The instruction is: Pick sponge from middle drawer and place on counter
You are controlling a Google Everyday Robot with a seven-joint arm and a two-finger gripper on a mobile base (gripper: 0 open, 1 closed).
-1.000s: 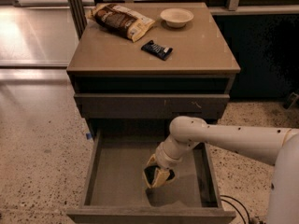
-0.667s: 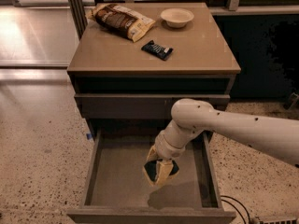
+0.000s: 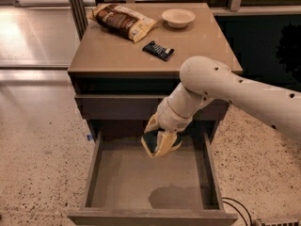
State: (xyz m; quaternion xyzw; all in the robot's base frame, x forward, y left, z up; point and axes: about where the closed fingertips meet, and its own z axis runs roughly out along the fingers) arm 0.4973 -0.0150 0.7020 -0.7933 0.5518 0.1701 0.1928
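Sponge point(image 3: 151, 140) gripped between the gripper's point(image 3: 158, 146) closed fingers point(image 3: 166, 142), held above the middle drawer point(image 3: 122, 178) floor, clear of walls, presumably for transfer to the counter point(image 3: 113, 51).

The counter point(image 3: 113, 55) is a tan square slab topping the drawer cabinet. Directly on it lie a crumpled snack bag point(image 3: 123, 21) at the back left, a pale bowl point(image 3: 178, 18) at the back right, and a dark snack wrapper point(image 3: 158, 50) near the middle, all apart from one another. The gripper point(image 3: 160, 144) hangs below the counter's front edge, over the open middle drawer point(image 3: 127, 182), clamped around the sponge point(image 3: 151, 140)
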